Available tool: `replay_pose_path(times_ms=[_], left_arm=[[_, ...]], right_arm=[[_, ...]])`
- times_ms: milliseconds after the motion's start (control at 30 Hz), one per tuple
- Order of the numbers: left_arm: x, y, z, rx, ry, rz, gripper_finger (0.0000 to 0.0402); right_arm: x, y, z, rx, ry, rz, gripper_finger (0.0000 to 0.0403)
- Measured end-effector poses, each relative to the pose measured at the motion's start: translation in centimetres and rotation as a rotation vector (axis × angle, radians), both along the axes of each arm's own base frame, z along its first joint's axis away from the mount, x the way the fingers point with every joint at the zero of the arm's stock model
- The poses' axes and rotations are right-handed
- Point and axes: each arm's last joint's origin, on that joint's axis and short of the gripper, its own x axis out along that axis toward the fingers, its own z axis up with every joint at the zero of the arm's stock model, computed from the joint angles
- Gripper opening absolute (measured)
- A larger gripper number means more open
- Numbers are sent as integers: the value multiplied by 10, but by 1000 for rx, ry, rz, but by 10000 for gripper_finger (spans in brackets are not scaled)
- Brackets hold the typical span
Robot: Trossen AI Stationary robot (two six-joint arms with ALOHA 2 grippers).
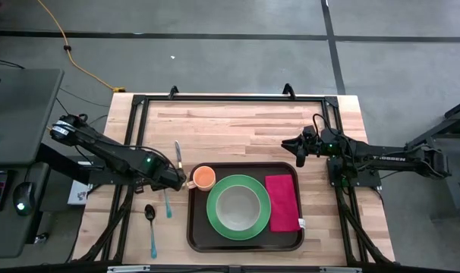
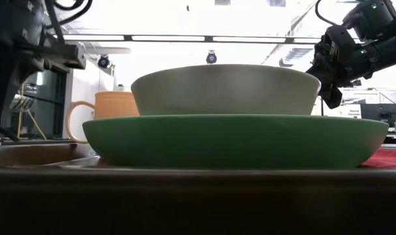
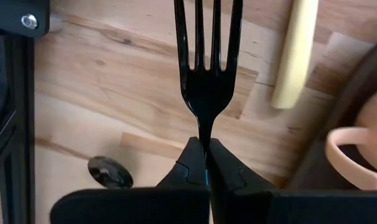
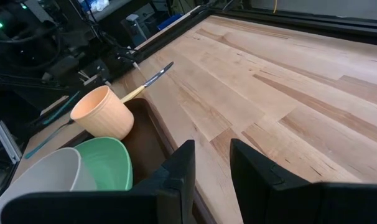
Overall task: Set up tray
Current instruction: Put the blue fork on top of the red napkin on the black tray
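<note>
The dark brown tray lies at the table's near middle. It carries a green plate with a pale bowl, an orange cup and a magenta napkin. Just left of the cup, my left gripper points down, shut on a fork with black tines and a blue handle. My right gripper hangs open above the table beyond the tray's far right corner, with nothing between its fingers. My left gripper pinches the fork's thin black neck, just behind the tines, between its two fingertips. The fingers come from above, pointing down, and lie across the fork. The fork is roughly level and lifted clear of the table; the gripper hides part of the handle.
A knife with a pale yellow handle lies on the wood beyond my left gripper. A spoon with a black bowl lies left of the tray. Bare wood stretches across the table's far half.
</note>
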Motion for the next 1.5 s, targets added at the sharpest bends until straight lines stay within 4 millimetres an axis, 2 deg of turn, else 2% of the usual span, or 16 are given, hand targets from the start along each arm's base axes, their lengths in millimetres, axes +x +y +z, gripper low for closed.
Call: replay_pose_path(times_ms=[400, 900, 1133, 1500], left_arm=[[-1, 1, 25, -24, -66, 22, 21], [5, 4, 46, 56, -173, 54, 21], [14, 20, 56, 79, -214, 56, 21], [25, 56, 74, 153, -284, 7, 21]], right_arm=[[0, 0, 0, 1, 0, 2, 79], [0, 0, 0, -1, -2, 2, 79], [0, 0, 0, -1, -2, 3, 79], [0, 0, 0, -2, -2, 2, 79]])
